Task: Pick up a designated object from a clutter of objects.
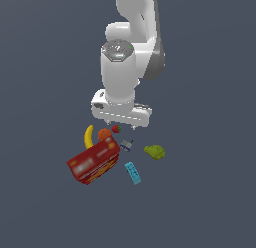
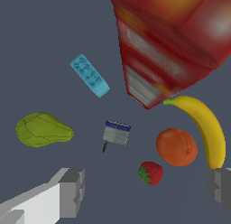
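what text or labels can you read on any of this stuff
No text can be read.
Red box: printed bands and patches, too blurred to read.
Light-blue brick: faint surface marks, not legible.
Small dark-blue block: pale face with fine lines, no readable words.

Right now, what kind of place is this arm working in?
Most likely a simulated test scene, not a real room: a flat, featureless grey-blue floor with no walls or furniture, and a small clutter of rendered props, such as a red box, a banana and a tiny dark-blue block.
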Available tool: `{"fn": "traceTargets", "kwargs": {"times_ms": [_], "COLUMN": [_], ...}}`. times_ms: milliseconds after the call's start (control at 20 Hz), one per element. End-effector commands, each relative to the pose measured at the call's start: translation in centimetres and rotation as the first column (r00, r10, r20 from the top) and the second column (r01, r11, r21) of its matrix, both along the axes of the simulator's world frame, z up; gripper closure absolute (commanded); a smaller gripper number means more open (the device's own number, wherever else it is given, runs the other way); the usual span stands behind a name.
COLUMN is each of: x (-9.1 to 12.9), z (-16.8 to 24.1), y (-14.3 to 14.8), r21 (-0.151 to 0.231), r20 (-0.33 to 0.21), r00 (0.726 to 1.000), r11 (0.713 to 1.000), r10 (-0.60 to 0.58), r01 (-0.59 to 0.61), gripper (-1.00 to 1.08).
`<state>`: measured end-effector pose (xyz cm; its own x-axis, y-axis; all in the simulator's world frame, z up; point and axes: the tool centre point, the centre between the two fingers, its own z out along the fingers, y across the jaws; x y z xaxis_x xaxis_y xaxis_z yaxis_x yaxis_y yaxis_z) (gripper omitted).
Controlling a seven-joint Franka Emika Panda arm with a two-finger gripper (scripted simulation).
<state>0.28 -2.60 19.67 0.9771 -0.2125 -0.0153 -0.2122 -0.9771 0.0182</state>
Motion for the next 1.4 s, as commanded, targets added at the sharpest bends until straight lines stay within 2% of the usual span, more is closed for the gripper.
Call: {"fn": "traceTargets", "kwargs": {"times_ms": [0, 300, 600, 1350], "x": [0.0, -0.5, -1.2, -1.8], "z": [-2.6, -8.0, -11.5, -14.1], "y": [0.5, 1.4, 1.9, 2.2], "r21": [0.003, 0.01, 0.013, 0.014], "r20": [0.004, 0.012, 0.016, 0.018], "r00": [0.999, 0.99, 0.979, 0.971], "r11": [0.999, 0.99, 0.979, 0.971], "r10": [-0.044, -0.14, -0.206, -0.24], "r01": [0.044, 0.14, 0.205, 0.239], "gripper": [-0.92, -0.92, -0.92, -0.92]}}
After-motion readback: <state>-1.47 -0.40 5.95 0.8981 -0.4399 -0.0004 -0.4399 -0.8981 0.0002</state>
